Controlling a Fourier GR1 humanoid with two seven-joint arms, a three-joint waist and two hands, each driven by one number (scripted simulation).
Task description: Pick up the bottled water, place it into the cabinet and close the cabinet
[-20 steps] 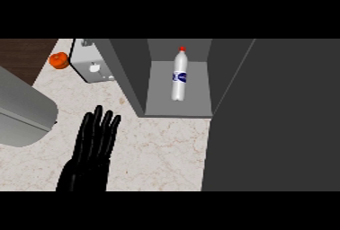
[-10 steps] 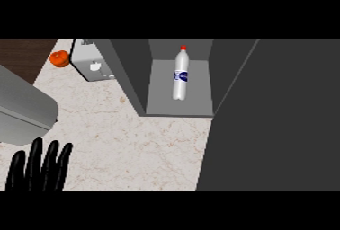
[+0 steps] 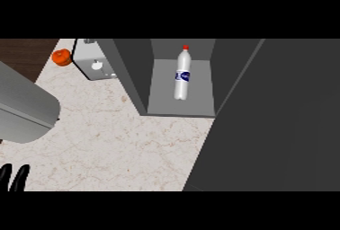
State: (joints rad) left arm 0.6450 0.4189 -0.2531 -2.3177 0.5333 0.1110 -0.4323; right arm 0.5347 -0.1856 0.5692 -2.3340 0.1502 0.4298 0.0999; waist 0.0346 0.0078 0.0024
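Observation:
The bottled water (image 3: 182, 73), clear with a red cap and a blue label, stands inside the grey cabinet (image 3: 179, 105) at the top middle of the head view. The cabinet door (image 3: 279, 121) is a large dark grey panel filling the right side, swung partly across the opening. Only the black fingertips of my left hand (image 3: 15, 177) show at the lower left edge, straight and far from the bottle. My right hand does not show.
A large grey rounded appliance (image 3: 23, 110) fills the left edge. Behind it stand a small grey box with a knob (image 3: 95, 66) and an orange fruit (image 3: 62, 57). The marble counter (image 3: 119, 143) spreads between them.
My left hand has drawn back toward the lower left edge, from mid-counter to only its fingertips showing. The dark door covers slightly more of the right side. The bottle has stayed put.

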